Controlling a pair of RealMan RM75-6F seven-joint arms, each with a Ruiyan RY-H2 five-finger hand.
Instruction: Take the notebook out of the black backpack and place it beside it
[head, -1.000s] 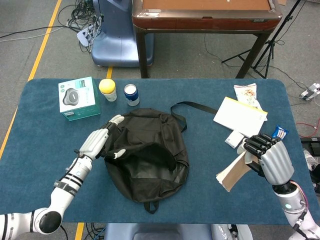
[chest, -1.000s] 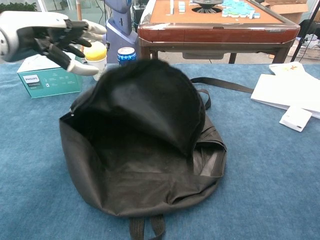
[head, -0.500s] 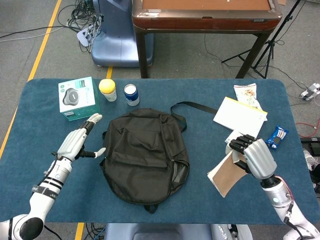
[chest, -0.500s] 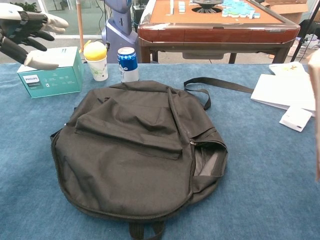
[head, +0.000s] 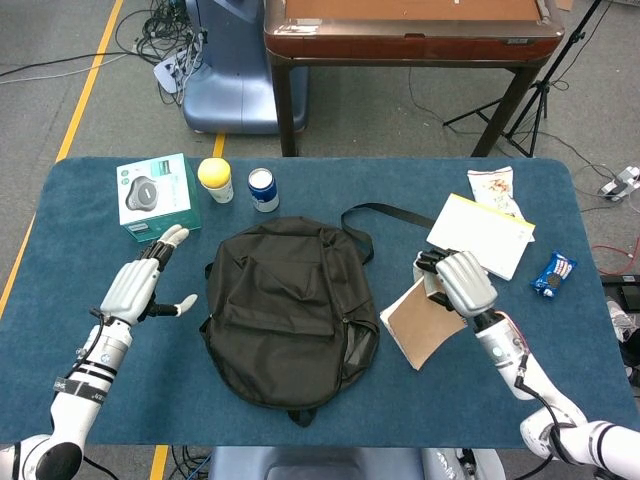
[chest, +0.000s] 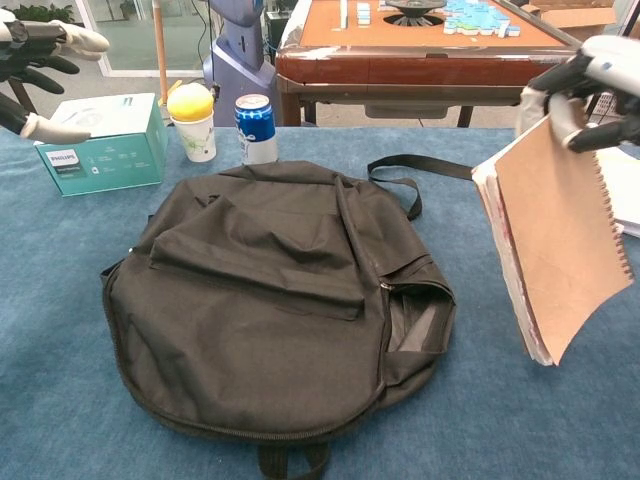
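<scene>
Right hand (head: 462, 282) has swung in toward the flat black fabric backpack (head: 290, 305), clamped on the brown-covered spiral notebook (head: 420, 322) (tilted, lower corner near the blue tabletop), just right of the backpack. Left hand (head: 135, 288) hovers left of the backpack, fingers spread, holding nothing.

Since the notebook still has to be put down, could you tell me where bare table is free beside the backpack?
Bare cloth lies right of the backpack, under the notebook held by the right hand, toward the near edge. Farther back, the white papers crowd it.
</scene>
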